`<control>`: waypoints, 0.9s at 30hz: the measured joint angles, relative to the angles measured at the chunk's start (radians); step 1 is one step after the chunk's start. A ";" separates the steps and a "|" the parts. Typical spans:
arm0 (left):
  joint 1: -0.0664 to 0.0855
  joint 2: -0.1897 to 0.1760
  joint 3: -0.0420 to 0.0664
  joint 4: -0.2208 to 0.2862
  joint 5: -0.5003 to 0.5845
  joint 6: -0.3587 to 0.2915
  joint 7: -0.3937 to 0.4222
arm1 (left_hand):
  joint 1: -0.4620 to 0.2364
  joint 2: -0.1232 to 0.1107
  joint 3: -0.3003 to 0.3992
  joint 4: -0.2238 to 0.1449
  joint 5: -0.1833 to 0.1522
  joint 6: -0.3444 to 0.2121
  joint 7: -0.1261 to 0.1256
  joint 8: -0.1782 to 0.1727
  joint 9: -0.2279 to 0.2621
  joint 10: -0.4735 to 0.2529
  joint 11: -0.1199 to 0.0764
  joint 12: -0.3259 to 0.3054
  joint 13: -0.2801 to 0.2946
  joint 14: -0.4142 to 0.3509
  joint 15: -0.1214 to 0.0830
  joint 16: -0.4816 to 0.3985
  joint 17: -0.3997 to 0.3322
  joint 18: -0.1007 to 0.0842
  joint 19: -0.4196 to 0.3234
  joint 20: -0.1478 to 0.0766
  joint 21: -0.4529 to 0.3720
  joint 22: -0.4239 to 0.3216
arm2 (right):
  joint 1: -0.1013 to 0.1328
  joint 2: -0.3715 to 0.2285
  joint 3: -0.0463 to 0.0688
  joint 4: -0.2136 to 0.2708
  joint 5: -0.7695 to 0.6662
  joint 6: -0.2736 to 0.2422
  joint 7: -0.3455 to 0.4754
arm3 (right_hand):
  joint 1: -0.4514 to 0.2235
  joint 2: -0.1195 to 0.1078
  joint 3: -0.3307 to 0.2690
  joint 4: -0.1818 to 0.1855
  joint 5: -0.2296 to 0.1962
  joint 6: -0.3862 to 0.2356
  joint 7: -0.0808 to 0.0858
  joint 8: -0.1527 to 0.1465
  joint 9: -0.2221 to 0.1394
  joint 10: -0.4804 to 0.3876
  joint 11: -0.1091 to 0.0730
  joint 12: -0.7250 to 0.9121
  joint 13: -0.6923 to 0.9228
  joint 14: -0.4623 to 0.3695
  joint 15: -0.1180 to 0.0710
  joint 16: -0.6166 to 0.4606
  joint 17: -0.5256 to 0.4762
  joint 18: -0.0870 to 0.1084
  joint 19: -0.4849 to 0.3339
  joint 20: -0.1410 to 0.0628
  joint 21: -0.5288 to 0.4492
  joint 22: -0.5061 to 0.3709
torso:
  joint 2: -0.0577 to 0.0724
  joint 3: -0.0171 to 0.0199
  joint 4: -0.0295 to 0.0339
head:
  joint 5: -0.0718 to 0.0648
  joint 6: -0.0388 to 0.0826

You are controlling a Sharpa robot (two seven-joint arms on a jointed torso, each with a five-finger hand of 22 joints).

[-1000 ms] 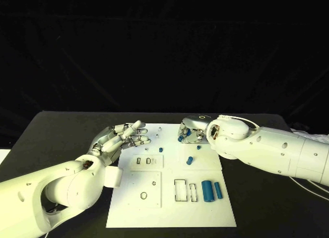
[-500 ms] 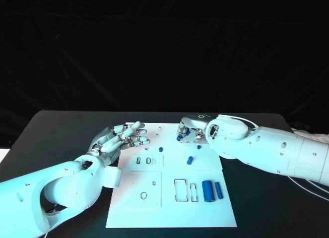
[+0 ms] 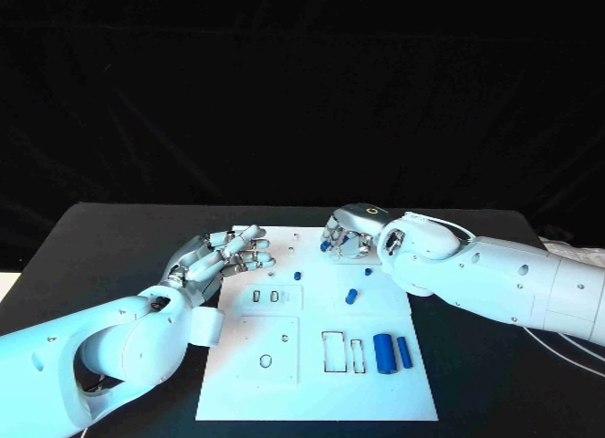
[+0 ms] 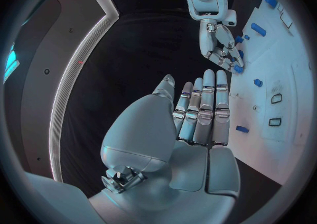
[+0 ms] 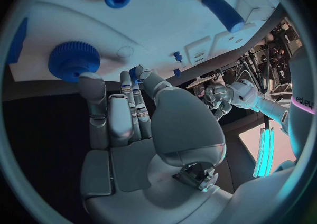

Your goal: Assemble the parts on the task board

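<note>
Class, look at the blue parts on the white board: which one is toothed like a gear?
The blue gear at the board's far edge, against the right hand's fingertips. Its rim is toothed; the cylinders nearer the robot are smooth.

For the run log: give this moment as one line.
left hand: open, at task board edge | right hand: fingers at blue gear, grasp unclear

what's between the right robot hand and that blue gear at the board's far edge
Nothing visible. The right robot hand is at the blue gear, a fingertip at its rim; whether it touches is unclear.
</note>
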 measured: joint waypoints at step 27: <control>0.005 -0.005 0.000 -0.002 0.002 0.000 -0.012 | 0.008 0.000 0.009 -0.008 0.000 0.000 0.000 0.000 -0.001 0.000 0.000 0.000 -0.002 0.000 0.000 -0.004 0.001 0.000 0.000 0.000 0.000 -0.001 | 0.007 0.134 0.002 -0.109 0.038 -0.098 -0.036 | -0.007 -0.007 0.027 0.028 -0.029 0.000 -0.001 -0.003 0.000 0.001 0.001 -0.005 0.000 0.000 0.000 0.000 -0.015 0.000 -0.008 0.000 0.005 0.000 | 0.008 -0.0019 0.0074 | 0.003 0.008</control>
